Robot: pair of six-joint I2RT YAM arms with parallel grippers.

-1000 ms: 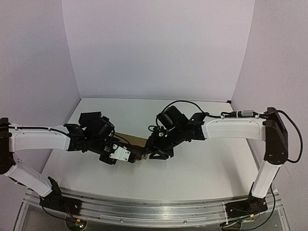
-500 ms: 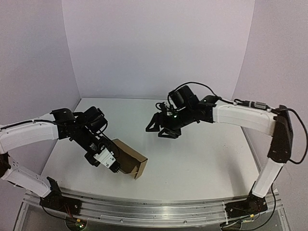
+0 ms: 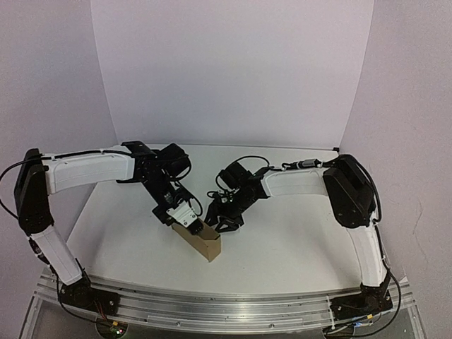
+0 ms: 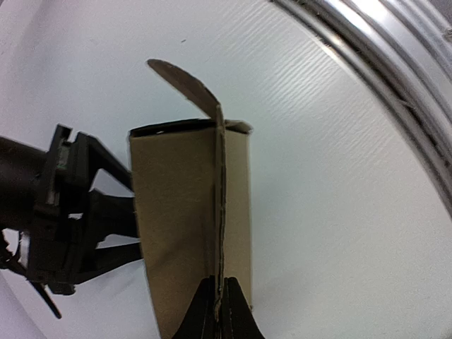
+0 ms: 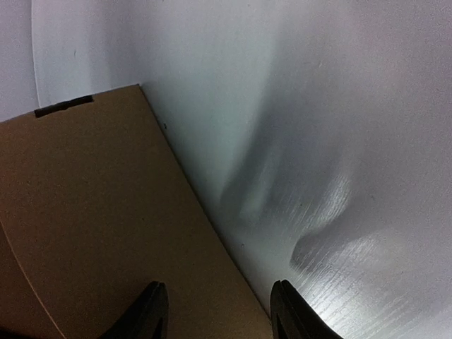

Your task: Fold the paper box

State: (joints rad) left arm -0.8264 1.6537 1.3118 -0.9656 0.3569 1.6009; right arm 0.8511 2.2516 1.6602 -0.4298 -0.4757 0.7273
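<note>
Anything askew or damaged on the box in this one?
Yes: the paper box has a rounded flap sticking out loose at its near end, untucked, so that end looks unfinished. The left gripper pinches a thin cardboard edge; the right gripper is open at its side. No tears show.

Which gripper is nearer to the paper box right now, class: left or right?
Left. The left gripper is pinching a cardboard edge of the paper box; the right gripper sits open just beside it, and whether it touches is unclear.

White table top, pale lilac walls behind and beside, ribbed metal rail along near edge
</note>
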